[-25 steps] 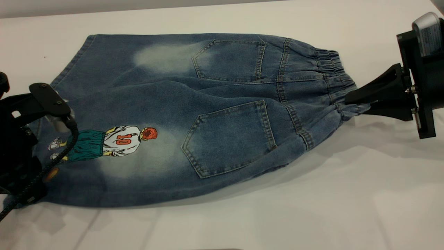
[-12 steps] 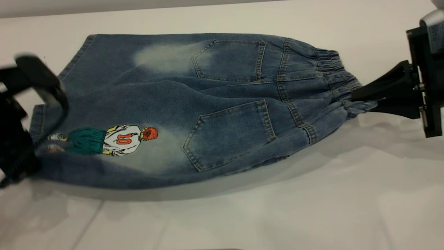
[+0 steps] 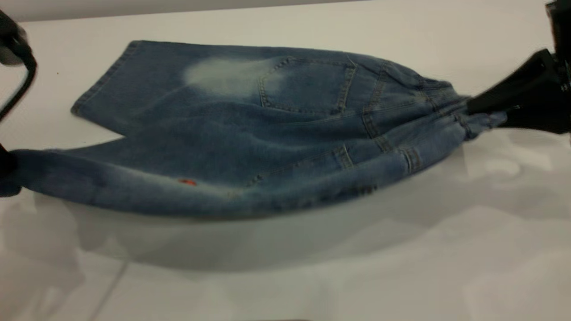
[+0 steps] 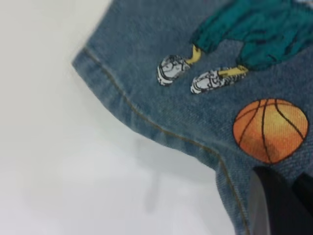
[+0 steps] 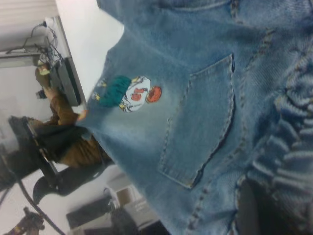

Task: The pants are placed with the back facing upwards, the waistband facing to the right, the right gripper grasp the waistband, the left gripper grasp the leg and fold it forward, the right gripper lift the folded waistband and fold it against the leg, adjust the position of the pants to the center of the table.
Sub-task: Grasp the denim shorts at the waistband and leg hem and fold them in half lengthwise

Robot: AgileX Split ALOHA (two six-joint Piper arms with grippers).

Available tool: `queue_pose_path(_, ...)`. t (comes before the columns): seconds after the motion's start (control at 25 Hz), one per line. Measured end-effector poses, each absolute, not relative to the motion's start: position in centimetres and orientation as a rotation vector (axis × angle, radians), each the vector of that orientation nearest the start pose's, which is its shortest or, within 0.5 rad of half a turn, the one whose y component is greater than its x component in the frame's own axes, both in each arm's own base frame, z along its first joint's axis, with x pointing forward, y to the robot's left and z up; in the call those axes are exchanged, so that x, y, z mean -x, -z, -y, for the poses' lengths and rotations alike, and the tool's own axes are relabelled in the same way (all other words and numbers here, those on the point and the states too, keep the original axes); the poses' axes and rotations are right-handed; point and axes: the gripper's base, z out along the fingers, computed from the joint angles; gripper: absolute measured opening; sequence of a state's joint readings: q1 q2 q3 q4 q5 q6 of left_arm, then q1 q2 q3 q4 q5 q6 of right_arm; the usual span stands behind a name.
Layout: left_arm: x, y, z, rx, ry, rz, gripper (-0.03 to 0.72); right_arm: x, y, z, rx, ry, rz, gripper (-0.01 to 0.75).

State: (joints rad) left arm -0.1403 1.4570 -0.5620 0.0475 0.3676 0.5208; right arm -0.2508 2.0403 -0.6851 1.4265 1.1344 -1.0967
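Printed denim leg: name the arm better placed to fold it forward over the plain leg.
Left. Its black gripper clamps the hem of the printed blue denim leg beside the orange ball, raised off the white table; the right black gripper is busy pinching the elastic waistband.

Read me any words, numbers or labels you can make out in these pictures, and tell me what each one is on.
"10", in red but blurred, on the white shirt of the printed figure on the leg of the pants, seen in the right wrist view.
No other words, labels or brands can be read.
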Motion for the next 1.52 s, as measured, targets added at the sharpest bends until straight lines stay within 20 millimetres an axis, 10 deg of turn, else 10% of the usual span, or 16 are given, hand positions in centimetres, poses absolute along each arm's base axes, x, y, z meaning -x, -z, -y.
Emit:
queue_pose_path(0.28, -22.0, -18.3, 3.1, -0.788, -0.106, -2.539, 0.024, -24.6, -10.9, -2.1, -0.538, -1.624, -2.550, 0.037)
queue_pose_path(0.6, -27.7, -20.8, 3.9, -0.671, -0.131, -2.349, 0.024, -26.1, -11.1, -1.5, -0.934, -1.577, -2.399, 0.037)
queue_pose_path(1.08, -39.3, -15.7, 5.5, -0.677, -0.124, -2.373, 0.024, -29.1, -8.6, 0.6, -1.329, -1.352, -2.273, 0.037)
queue_pose_path(1.52, -44.3, -12.4, 6.4, -0.642, -0.103, -2.381, 0.031, -32.9, -6.2, 1.6, -1.424, -1.372, -2.234, 0.043)
